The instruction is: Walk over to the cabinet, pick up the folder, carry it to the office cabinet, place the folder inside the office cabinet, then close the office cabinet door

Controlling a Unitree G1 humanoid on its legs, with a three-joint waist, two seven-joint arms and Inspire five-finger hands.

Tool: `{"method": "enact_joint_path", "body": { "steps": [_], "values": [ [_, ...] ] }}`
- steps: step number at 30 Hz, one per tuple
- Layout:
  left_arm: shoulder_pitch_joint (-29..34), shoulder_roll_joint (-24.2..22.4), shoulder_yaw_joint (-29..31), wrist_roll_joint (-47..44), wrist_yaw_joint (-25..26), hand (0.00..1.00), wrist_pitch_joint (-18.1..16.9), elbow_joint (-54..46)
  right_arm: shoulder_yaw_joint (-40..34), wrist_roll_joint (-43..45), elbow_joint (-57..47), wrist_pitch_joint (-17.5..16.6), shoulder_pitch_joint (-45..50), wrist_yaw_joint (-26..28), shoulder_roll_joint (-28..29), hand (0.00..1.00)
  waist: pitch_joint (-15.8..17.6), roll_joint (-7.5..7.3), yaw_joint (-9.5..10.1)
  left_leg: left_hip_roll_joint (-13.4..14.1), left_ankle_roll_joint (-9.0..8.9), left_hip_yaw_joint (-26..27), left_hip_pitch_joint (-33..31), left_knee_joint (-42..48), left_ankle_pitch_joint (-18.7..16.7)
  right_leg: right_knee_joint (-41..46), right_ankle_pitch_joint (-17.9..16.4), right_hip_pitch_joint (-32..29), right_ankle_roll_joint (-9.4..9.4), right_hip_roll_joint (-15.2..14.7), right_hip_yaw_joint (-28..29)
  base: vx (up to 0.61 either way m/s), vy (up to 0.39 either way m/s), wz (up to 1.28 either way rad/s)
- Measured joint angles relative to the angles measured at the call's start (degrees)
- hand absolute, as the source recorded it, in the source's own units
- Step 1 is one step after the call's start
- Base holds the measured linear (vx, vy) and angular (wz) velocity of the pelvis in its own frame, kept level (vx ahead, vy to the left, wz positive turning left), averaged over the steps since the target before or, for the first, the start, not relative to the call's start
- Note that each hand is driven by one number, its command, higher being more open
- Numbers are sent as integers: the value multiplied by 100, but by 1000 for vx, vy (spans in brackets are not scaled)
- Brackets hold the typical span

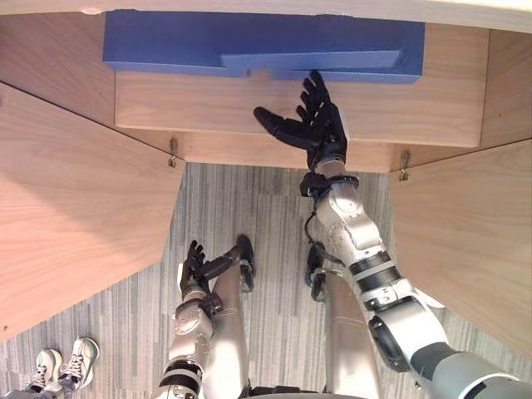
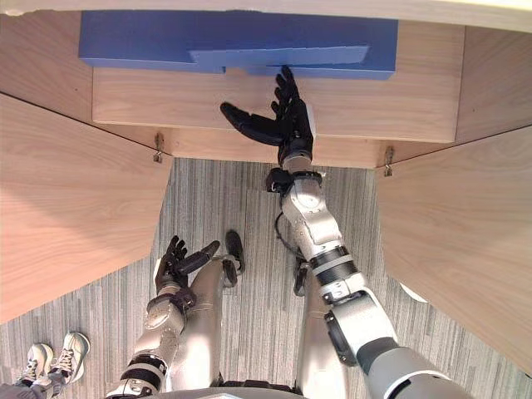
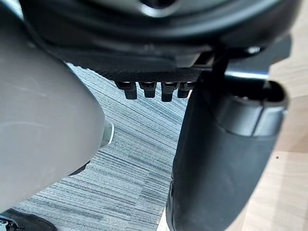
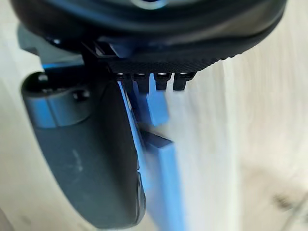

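Blue folder [image 1: 249,41] was seen lying flat on the wooden shelf [image 1: 208,108] inside the cabinet [image 1: 50,58], with the left door [image 1: 75,199] and right door [image 1: 474,233] swung wide. The right robot hand [image 1: 320,129] was stretched towards it, fingers straight and spread, tips touching the folder's front edge, nothing clasped. The left robot hand [image 1: 195,266] was held low over the carpet [image 1: 249,208], fingers relaxed and apart.

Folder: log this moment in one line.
folder: lying on cabinet shelf | right hand: open, fingers at folder's front edge | left hand: open, low, idle | doors: open
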Motion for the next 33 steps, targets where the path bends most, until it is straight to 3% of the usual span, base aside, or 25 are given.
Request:
{"method": "enact_joint_path", "body": {
  "steps": [5,11,19,33],
  "values": [
    [-134,59,-12,-10,-136,100,-19,254,179,-930,368,106,-290,310,-315,0,-2,-1,0,-50,21,15,27,-97,23,-58,13,16,12,-32,-1,5,-3,1],
    [-232,99,-22,-108,-202,100,-50,412,133,-1492,749,161,-567,272,-539,0,-3,-2,15,-111,28,15,-1,-235,77,-200,71,4,26,-64,-21,7,-5,2],
    [-322,126,-16,-337,-228,100,-72,395,-398,-1128,1278,205,-1585,-73,-765,0,-4,2,30,-143,52,-16,-321,-200,106,-193,91,-285,32,-93,-56,0,0,0],
    [-330,68,-28,-566,-201,100,-114,101,-389,-485,2014,292,-2162,-265,-1272,0,14,48,-52,-233,65,-181,-748,-184,336,49,124,-672,-36,-199,-235,-25,-23,8]
  ]
}}
